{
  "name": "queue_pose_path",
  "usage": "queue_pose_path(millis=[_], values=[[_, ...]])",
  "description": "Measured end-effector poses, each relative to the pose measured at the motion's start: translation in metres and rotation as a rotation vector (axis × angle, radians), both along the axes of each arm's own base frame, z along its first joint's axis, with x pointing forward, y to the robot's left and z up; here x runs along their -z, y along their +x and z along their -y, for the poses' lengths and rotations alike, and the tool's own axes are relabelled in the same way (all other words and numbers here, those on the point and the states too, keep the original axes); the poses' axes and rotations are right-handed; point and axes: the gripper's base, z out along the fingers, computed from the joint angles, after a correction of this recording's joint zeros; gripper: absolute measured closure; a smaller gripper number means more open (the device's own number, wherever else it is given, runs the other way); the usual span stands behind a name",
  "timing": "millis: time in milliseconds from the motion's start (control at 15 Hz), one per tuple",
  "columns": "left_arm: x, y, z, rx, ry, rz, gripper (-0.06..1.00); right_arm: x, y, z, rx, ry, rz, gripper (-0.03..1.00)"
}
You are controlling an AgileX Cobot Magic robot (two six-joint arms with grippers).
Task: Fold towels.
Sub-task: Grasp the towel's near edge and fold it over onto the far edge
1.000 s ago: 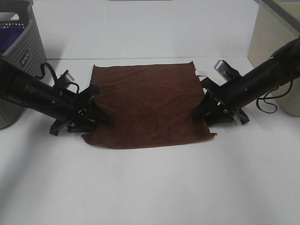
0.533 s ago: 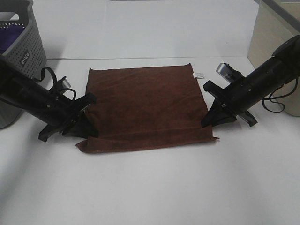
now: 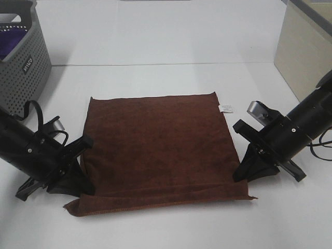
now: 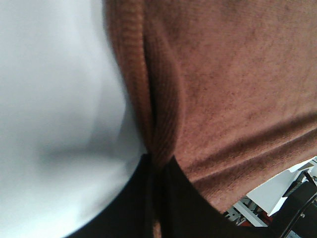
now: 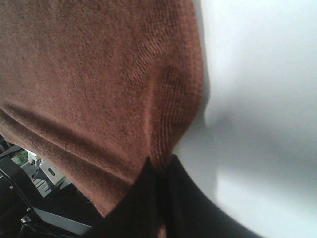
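The dark reddish-brown towel (image 3: 158,148) lies spread flat on the white table, a small white tag (image 3: 226,108) at its far right corner. My left gripper (image 3: 83,182) is shut on the towel's left edge near the front left corner. My right gripper (image 3: 242,174) is shut on the right edge near the front right corner. In the left wrist view the towel's hem (image 4: 158,114) is pinched between the black fingers (image 4: 133,198). In the right wrist view the hem (image 5: 176,114) is pinched the same way between black fingers (image 5: 198,208).
A grey perforated basket (image 3: 21,57) with purple cloth inside stands at the far left. A beige box (image 3: 303,49) stands at the far right. The white table (image 3: 166,36) stretches behind the towel.
Both grippers have dragged the towel toward the table's front edge, keeping hold of its side edges. The towel now lies nearer and flatter.
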Motion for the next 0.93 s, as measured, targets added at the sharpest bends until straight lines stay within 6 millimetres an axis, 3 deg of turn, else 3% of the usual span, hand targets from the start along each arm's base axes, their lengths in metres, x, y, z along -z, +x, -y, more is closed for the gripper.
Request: queue_pose_path(millis=[133, 267, 667, 800, 933], values=[[-0.003, 0.004, 0.001, -0.004, -0.003, 0.013, 0.93, -0.005, 0.004, 0.0, -0.005, 0.002, 0.02, 0.97], [-0.011, 0.019, 0.002, -0.007, -0.007, 0.058, 0.93, -0.021, 0.024, -0.002, -0.029, 0.019, 0.087, 0.97], [-0.072, 0.097, 0.009, -0.041, 0.011, 0.288, 0.93, -0.097, 0.107, -0.007, -0.059, 0.001, 0.42, 0.97], [-0.084, 0.116, 0.01, -0.042, 0.027, 0.342, 0.93, -0.103, 0.125, -0.013, -0.062, -0.002, 0.464, 0.97], [-0.089, 0.134, 0.01, -0.03, 0.057, 0.383, 0.93, -0.095, 0.144, -0.018, -0.068, -0.01, 0.475, 0.97]])
